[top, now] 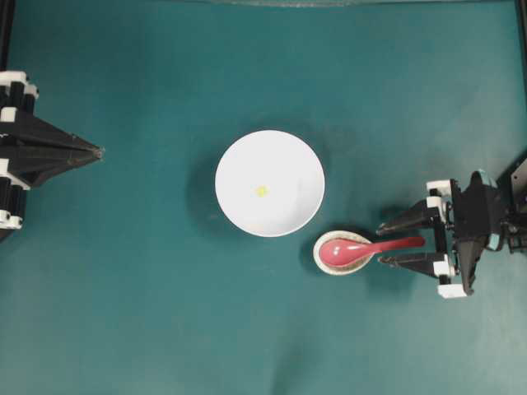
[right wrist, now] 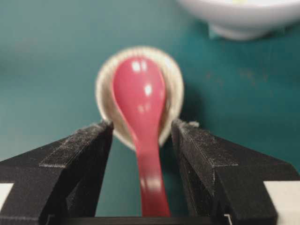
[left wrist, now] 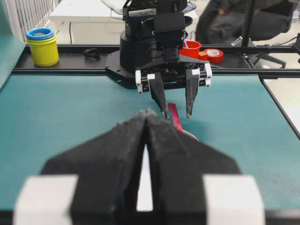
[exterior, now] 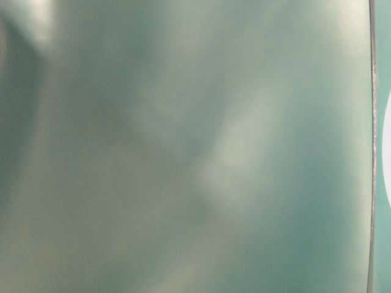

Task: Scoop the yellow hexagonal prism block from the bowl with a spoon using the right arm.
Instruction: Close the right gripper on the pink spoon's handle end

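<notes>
1. We see the right gripper (top: pixel 401 241) with its jaws spread wide and one finger on each side of the handle of the pink-red spoon (top: pixel 362 248). Nothing is clamped yet; in the right wrist view a gap shows between each finger and the handle.
2. The spoon's long axis runs left to right in the overhead view. Its scoop rests in the small speckled dish (top: pixel 342 252) and its handle points toward the right arm. The handle lies nearly in line with the gripper's reach, so we judge that closing the jaws where they stand would pinch it across its width.
3. The yellow hexagonal prism block (top: pixel 262 191) lies near the middle of the white bowl (top: pixel 233 161). The bowl is up and to the left of the spoon in the overhead view, its rim just beside the dish but apart from it.
4. The right arm is by far the nearer one. The left gripper (top: pixel 97 151) sits at the far left edge, its jaws pressed together and empty, well apart from the bowl.
5. Open green table (top: pixel 395 99) surrounds bowl and dish on every side. We judge that the lift and the sweep toward the bowl have free room, with the bowl's near rim the one edge to clear.
6. The table-level view is a blurred wash, which tells us nothing.
</notes>
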Motion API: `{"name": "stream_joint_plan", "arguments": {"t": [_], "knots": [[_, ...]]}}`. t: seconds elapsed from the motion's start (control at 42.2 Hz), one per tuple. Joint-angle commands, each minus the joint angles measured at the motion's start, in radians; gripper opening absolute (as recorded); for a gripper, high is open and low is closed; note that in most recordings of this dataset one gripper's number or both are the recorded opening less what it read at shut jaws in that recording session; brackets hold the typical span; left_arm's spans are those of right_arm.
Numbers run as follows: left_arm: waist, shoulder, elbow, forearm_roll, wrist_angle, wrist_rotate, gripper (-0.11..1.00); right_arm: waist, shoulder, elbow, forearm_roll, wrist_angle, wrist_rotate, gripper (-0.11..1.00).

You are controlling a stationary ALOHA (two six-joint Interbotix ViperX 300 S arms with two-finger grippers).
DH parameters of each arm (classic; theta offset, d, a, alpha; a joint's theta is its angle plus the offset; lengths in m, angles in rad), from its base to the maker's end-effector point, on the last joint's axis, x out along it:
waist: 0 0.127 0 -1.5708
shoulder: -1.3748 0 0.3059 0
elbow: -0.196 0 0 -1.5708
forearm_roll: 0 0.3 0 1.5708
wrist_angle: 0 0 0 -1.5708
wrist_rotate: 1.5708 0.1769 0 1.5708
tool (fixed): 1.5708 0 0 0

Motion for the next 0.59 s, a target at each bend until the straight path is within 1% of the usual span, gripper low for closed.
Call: {"name": "stream_joint_plan", "arguments": {"t": [0.0,0.213,0.569], "knots": [[-0.002,0.006,-0.014,0.002,-0.005,0.0,0.0,0.009,0.021,-0.011,0.003,-0.017,0.011,0.58],[-0.002,0.006,-0.012,0.003,-0.006,-0.002,0.0,0.015,0.067,-0.015,0.003,-0.017,0.014,0.58],[0.0,0.009,-0.012,0.002,-0.006,-0.002,0.0,0.015,0.069,-0.015,0.005,-0.018,0.014,0.56]]}}
